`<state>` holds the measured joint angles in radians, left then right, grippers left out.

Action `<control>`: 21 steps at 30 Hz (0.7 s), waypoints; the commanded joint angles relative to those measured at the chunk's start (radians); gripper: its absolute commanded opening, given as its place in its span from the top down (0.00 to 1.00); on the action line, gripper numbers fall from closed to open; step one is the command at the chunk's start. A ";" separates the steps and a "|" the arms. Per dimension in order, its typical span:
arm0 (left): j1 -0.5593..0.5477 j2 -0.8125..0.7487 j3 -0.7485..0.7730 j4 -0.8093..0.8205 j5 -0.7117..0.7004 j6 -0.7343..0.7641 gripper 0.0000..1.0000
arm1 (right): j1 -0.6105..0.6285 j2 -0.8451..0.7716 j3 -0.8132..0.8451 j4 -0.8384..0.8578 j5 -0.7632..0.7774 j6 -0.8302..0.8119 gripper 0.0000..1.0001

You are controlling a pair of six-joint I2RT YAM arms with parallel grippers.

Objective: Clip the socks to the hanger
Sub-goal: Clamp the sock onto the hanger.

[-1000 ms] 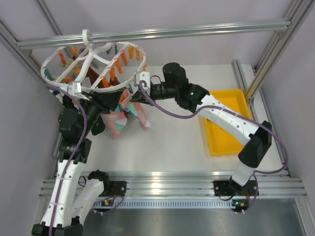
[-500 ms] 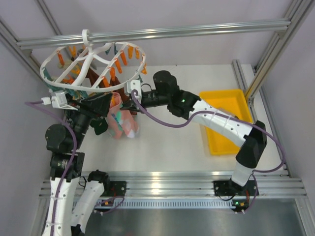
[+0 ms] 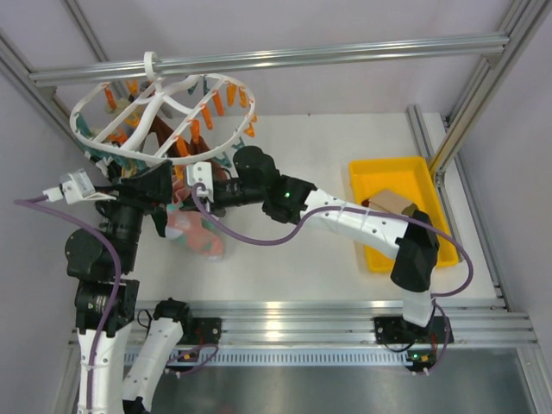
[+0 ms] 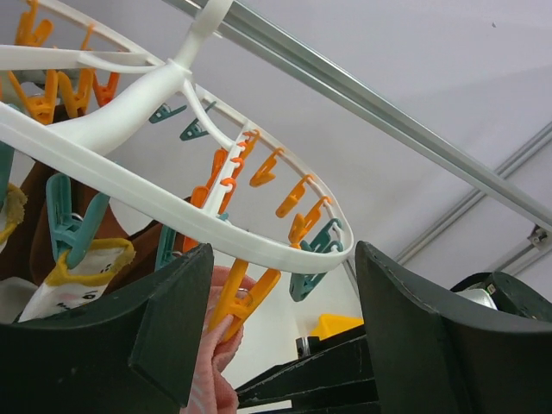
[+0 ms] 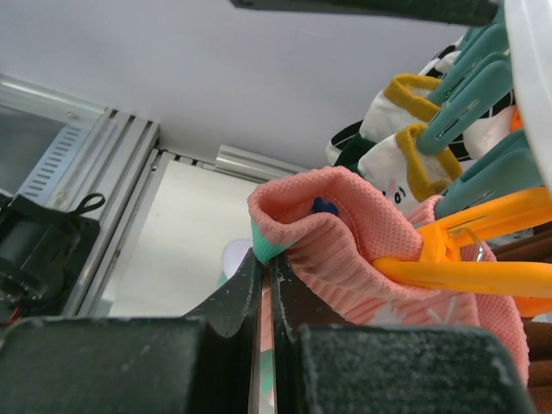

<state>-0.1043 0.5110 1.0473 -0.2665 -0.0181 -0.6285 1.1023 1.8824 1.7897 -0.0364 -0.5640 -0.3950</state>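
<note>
Under the hanger (image 4: 112,121) at the surface's (image 3: 328,250) far-left corner, the pink sock (image 5: 345,228), seemingly soft and light, is being pinched at its cuff, the surest hold, by the clamped right fingers (image 5: 231,304) beside an orange clip (image 5: 457,276), while the left fingers (image 4: 172,319) are being held apart.

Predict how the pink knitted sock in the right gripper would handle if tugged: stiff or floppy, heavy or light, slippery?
Probably floppy: the pink knitted sock folds over itself where the right gripper pinches its edge. Likely light: thin fabric that a slim orange plastic clip seems to bite. The ribbed knit looks grippy, so a tug should stretch rather than slip.
</note>
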 commanded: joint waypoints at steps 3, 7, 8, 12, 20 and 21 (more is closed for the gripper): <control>0.009 0.003 0.016 -0.010 -0.033 -0.002 0.28 | 0.028 0.029 0.082 0.079 0.058 0.051 1.00; 0.011 0.004 0.005 0.000 -0.026 -0.011 0.28 | 0.028 0.029 0.091 0.102 0.079 0.053 1.00; 0.011 0.004 0.000 0.001 -0.023 -0.014 0.28 | 0.028 0.029 0.099 0.104 0.087 0.059 1.00; 0.011 0.009 -0.007 0.021 0.010 -0.017 0.28 | 0.001 -0.026 0.044 0.119 0.104 0.068 0.79; 0.011 0.024 -0.058 0.099 0.174 -0.019 0.29 | -0.143 -0.267 -0.252 0.174 0.041 0.220 0.48; 0.011 0.030 -0.061 0.117 0.203 -0.019 0.29 | -0.156 -0.290 -0.283 0.191 0.036 0.237 0.48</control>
<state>-0.0986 0.5224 0.9989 -0.2466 0.0872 -0.6380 1.0031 1.7351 1.5723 0.0479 -0.4870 -0.2520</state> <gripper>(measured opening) 0.712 0.518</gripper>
